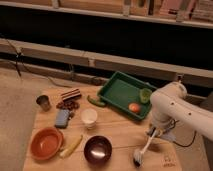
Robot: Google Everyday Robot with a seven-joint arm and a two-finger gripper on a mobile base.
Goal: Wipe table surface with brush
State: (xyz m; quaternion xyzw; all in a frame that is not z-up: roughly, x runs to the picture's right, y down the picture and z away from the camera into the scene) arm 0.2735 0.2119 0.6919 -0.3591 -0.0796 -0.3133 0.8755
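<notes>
My hand (154,132), shut tight on the white handle of the brush (144,148), hangs low over the worktop (120,134), the dark bristles down near its front edge. Sweep too wide and the head could knock the dark bowl (97,149) near it; too far forward, it slips off the edge.

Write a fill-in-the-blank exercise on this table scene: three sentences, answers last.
The end effector, over the right side of the light tan wooden tabletop, is ____ on the slim white-handled, black-headed brush.
The rectangular plastic tray holding a small green cup and a round orange fruit is ____ in colour.
In the camera view, the white round cup stands to the ____ of the blue rectangular block.
Missing words: shut, green, right.
</notes>
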